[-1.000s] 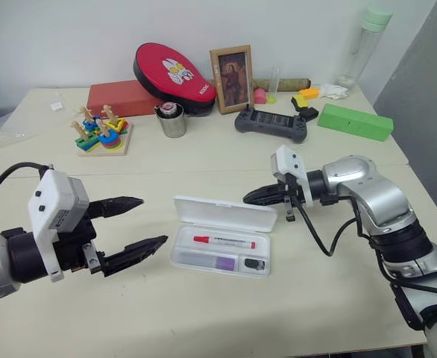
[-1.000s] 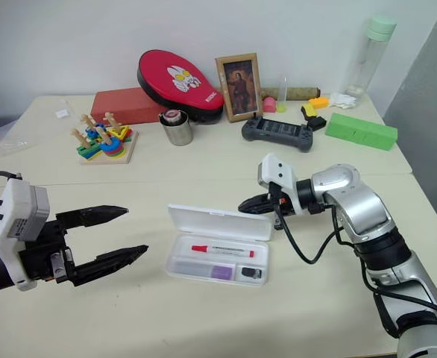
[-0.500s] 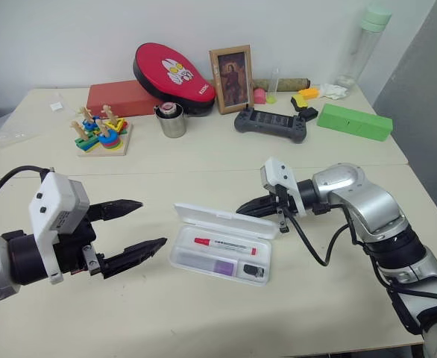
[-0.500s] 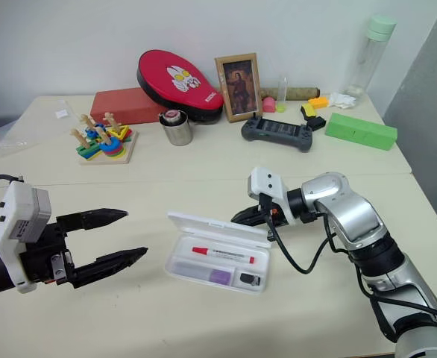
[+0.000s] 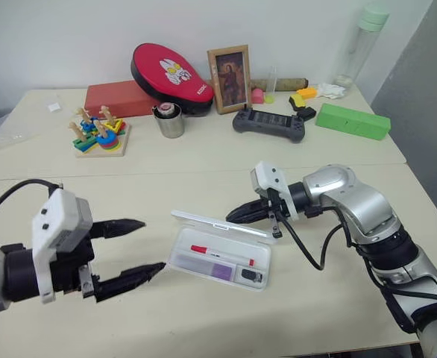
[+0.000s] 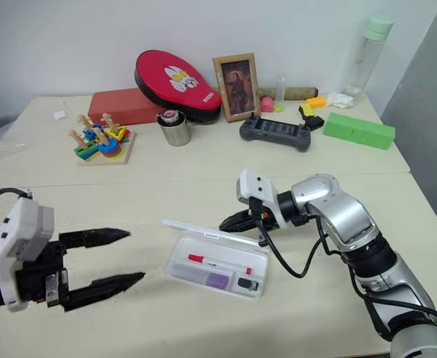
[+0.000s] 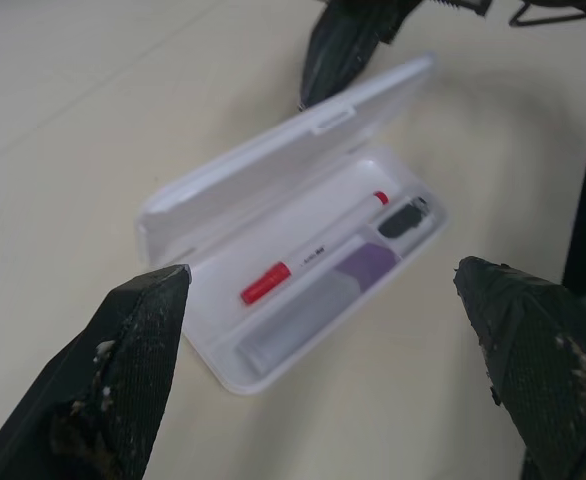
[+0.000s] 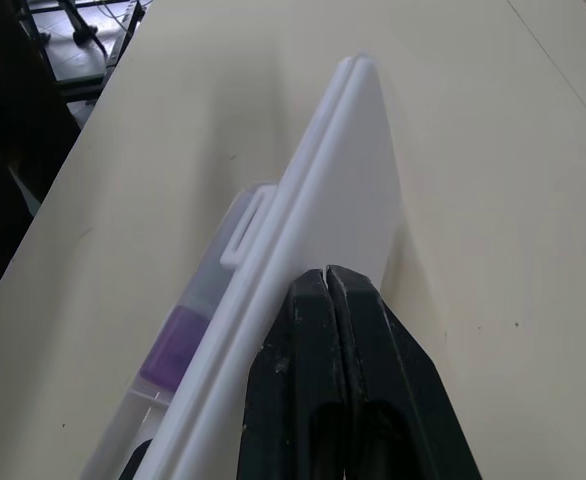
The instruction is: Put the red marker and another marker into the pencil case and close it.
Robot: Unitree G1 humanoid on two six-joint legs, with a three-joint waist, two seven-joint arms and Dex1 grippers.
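Pushing on the back of the lid, the right end effector (image 6: 230,221) has its two fingers pressed tight together and holds nothing. The pencil case (image 5: 218,252) sits on the worktop (image 5: 315,298), with its lid tipped partway up over the tray. The red marker (image 5: 220,254) lies inside the pencil case, and the purple marker (image 7: 313,308) lies in the tray right beside it, on the robot's side. The left end effector (image 5: 133,249) waits beside the pencil case with its fingers spread wide and nothing in them.

The lid may not snap shut. The light pencil case could also slide toward the left end effector, since nothing holds it down.
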